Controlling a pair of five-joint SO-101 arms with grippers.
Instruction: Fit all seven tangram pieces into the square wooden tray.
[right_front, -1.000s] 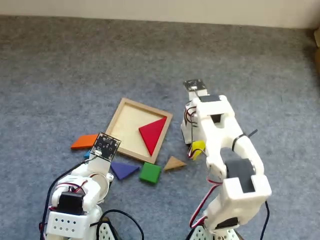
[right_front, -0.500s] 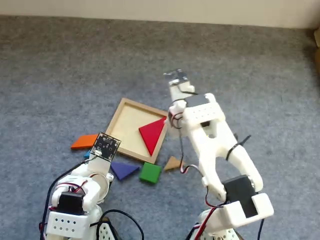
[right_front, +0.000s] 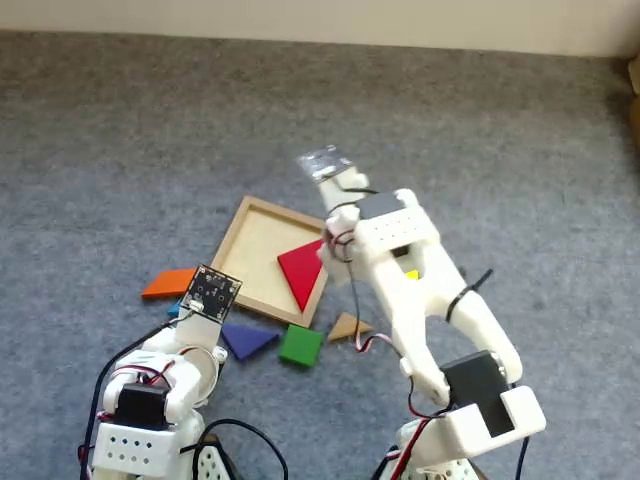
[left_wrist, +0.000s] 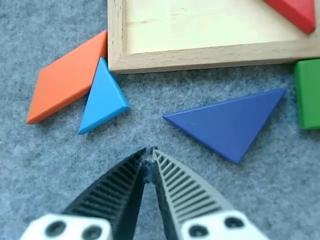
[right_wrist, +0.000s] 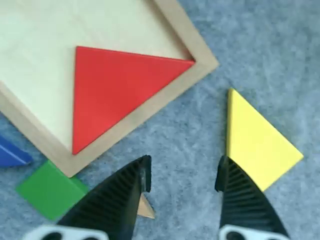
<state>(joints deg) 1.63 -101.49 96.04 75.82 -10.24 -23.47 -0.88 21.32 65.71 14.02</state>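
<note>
A: Grey carpet (right_front: 520, 150) all over, with a pale strip of wall (right_front: 400, 20) along the 12 o'clock edge. How far along are we?

B: Early, I'd judge. The wooden tray (right_front: 230, 243) holds one piece, the red triangle (right_front: 303, 268), tucked against its 4 o'clock side. The other six lie loose on the carpet.

A: Where?

B: The orange parallelogram (right_front: 168, 283) and light-blue triangle (left_wrist: 102, 97) are at the tray's 8 o'clock, apparently touching. The dark-blue triangle (right_front: 248, 340) and green square (right_front: 300, 345) are at 6, the tan triangle (right_front: 348, 326) at 5 and the yellow triangle (right_wrist: 255, 145) at 3.

A: And the grippers?

B: The right gripper (right_wrist: 183, 172) has its fingers apart and empty, above the carpet between the tray's corner and the yellow triangle. The left gripper (left_wrist: 150, 150) is closed on nothing, near the dark-blue triangle.

A: Next?

B: Likely the yellow one. The right gripper needs to shift over it, straddle it, then close.
</note>
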